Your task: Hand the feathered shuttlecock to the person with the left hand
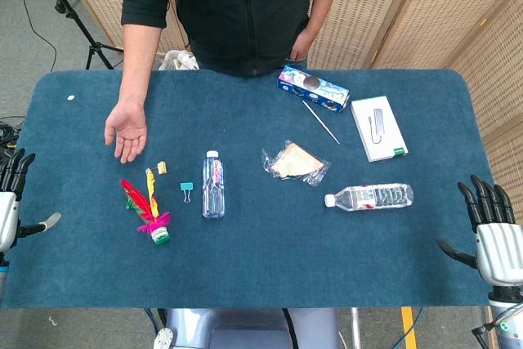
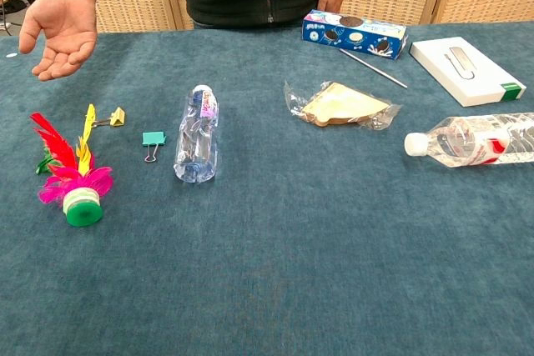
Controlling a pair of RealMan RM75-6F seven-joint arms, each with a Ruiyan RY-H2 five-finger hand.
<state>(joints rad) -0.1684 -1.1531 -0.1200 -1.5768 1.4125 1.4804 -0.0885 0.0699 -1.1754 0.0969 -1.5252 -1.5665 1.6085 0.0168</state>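
Observation:
The feathered shuttlecock (image 1: 149,213) (image 2: 70,179) lies on the blue table at the near left, its green base toward me and its red, yellow and pink feathers pointing away. The person's open palm (image 1: 127,131) (image 2: 58,29) hovers just beyond it. My left hand (image 1: 11,198) is at the table's left edge, fingers spread, holding nothing, well left of the shuttlecock. At the right edge my right hand (image 1: 490,233) is also spread and empty. Neither hand shows in the chest view.
Near the shuttlecock lie a yellow clip (image 1: 161,168), a teal binder clip (image 1: 186,190) and a small bottle (image 1: 213,185). Further right are a wrapped sandwich (image 1: 294,163), a larger bottle (image 1: 372,197), a cookie box (image 1: 314,88), a thin rod (image 1: 320,122) and a white box (image 1: 378,127).

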